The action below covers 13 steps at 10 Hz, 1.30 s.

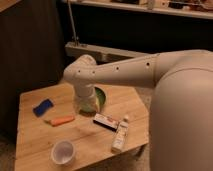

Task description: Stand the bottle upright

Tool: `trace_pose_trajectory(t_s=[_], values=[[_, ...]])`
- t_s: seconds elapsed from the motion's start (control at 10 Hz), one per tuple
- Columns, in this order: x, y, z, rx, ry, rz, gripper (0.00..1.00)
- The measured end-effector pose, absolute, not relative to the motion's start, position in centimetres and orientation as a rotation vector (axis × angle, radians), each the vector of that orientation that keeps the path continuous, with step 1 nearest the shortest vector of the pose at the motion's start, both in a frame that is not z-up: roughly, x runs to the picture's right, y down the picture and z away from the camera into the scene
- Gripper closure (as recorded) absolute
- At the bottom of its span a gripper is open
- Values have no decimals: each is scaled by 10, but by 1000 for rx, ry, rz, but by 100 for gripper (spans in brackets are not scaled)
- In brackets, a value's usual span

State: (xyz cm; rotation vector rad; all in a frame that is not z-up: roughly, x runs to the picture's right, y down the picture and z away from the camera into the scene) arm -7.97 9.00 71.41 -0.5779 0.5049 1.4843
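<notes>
The bottle (120, 134) is slim and whitish with a white cap. It lies on its side near the right front edge of the wooden table (35, 137), cap pointing away. My gripper (84, 104) hangs at the end of the white arm over the middle of the table, in front of a green bowl (100, 99). It is to the left of and behind the bottle and apart from it.
A flat dark box with a white-red label (105, 121) lies just left of the bottle. An orange carrot (62, 120), a blue object (43, 107) and a white cup (63, 151) are on the left half. My large white arm fills the right side.
</notes>
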Motion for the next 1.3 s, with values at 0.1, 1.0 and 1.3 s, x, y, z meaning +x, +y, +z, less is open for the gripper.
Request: trace_pose_trajectory(t_s=[0.1,1.0,1.3], values=[[-64,83,721,-572,502,1507,35],[121,70,817,-604,630,1813,35],[107,93,818,-634,676,1842,35]])
